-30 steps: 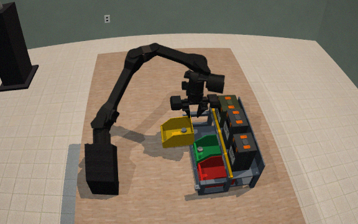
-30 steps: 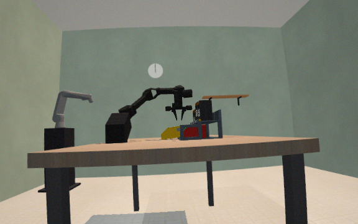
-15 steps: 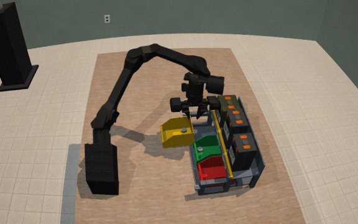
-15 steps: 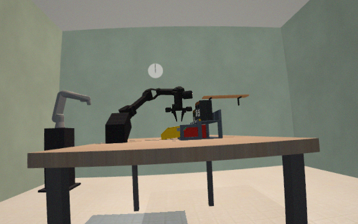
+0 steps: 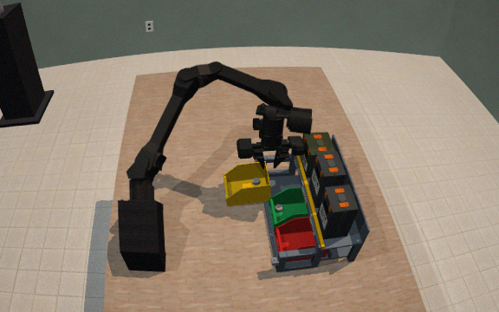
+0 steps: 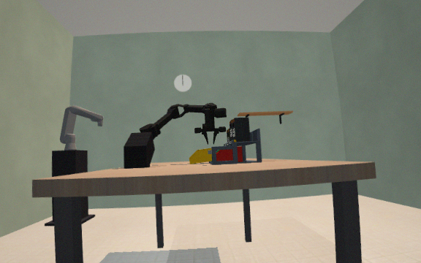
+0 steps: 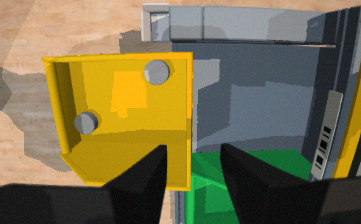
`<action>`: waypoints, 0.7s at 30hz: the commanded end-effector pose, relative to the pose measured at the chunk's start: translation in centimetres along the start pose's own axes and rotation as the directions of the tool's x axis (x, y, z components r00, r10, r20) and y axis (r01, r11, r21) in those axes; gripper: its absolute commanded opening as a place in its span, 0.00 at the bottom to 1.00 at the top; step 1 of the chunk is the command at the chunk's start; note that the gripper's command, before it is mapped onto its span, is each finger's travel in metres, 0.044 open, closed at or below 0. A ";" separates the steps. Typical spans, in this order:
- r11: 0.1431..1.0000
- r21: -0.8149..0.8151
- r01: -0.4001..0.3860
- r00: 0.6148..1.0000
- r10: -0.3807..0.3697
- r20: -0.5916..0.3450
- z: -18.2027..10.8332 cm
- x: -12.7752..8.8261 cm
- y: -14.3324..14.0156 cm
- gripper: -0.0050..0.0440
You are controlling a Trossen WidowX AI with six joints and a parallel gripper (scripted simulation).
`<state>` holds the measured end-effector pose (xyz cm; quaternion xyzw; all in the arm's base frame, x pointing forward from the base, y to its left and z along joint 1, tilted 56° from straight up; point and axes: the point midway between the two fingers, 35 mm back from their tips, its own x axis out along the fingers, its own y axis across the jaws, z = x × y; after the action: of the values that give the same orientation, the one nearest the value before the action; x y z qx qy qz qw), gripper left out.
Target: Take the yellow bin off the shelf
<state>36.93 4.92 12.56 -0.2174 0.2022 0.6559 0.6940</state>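
The yellow open bin (image 5: 245,188) (image 6: 200,155) (image 7: 126,130) rests on the grey shelf's edge, jutting out to the left over the wooden table (image 5: 215,269). Two grey round parts (image 7: 156,71) (image 7: 86,122) lie inside it; one of them shows in the top view (image 5: 255,181). My gripper (image 5: 269,165) (image 6: 210,142) (image 7: 193,151) hangs above the bin's shelf-side wall. Its fingers stand partly apart with nothing between them. The shelf slot beside the bin is bare.
A green bin (image 5: 290,201) (image 7: 276,160) and a red bin (image 5: 294,238) (image 6: 226,155) sit in the shelf's front row. Black boxes with orange tops (image 5: 340,204) fill the row behind a yellow bar (image 5: 312,204). The arm's base (image 5: 141,238) stands at the table's left.
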 end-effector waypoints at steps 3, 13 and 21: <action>1.000 -0.011 0.010 1.000 -0.010 -0.002 0.3 -0.1 -0.1 0.41; 1.000 -0.011 0.010 1.000 -0.010 0.000 0.4 0.7 -0.1 0.41; 1.000 -0.011 0.010 1.000 -0.010 -0.001 0.3 1.0 -0.1 0.41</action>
<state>36.98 5.68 11.95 -0.2176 0.2023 0.6553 0.6944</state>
